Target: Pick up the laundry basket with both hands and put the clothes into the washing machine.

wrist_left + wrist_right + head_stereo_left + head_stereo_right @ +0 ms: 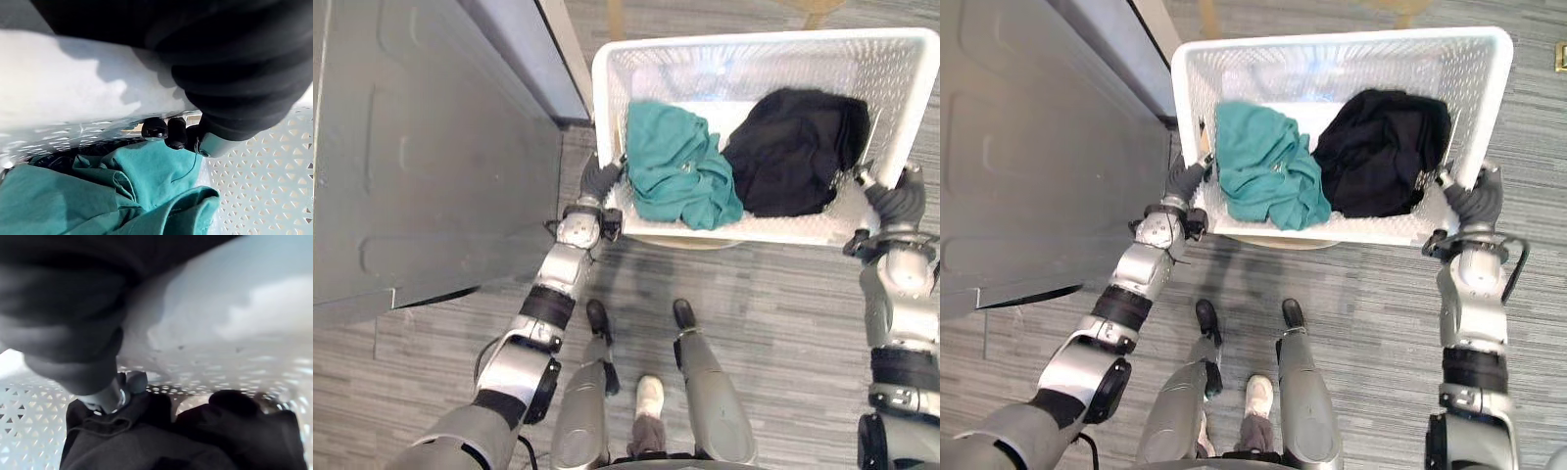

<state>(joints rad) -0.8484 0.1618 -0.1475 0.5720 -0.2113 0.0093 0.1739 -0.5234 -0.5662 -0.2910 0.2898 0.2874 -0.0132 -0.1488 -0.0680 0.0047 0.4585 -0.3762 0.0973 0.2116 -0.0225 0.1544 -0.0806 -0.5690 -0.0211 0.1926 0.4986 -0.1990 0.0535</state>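
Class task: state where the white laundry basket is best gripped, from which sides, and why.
By the rim of its two end walls, left hand and right hand from either side, fingers hooked over the edge. The laundry basket is wide, open-topped and loaded, so paired grips should keep it level.

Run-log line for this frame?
left hand: shut on laundry basket rim | right hand: shut on opposite rim | contents: teal garment, black garment

Bright, even light; soft shadows.
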